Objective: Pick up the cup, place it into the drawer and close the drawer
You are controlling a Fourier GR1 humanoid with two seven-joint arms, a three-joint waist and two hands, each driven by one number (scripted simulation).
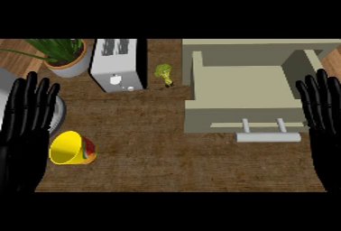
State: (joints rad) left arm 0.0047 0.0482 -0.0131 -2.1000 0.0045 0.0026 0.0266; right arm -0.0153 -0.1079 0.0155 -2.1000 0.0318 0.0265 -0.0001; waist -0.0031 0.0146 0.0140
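A yellow cup (70, 149) with a red patch on its side stands upright on the wooden counter at the lower left, its mouth facing up. The beige drawer (243, 85) stands pulled open at the upper right, nothing inside it, with a pale bar handle (268, 137) at its front. My left hand (25, 122) rests open at the left edge, fingers up, just left of the cup. My right hand (325, 117) rests open at the right edge, beside the drawer's front corner.
A silver toaster (118, 63) stands at the back, a potted plant (65, 56) to its left. A small broccoli floret (164, 74) lies between toaster and drawer. A grey round object (58, 110) shows partly behind my left hand.
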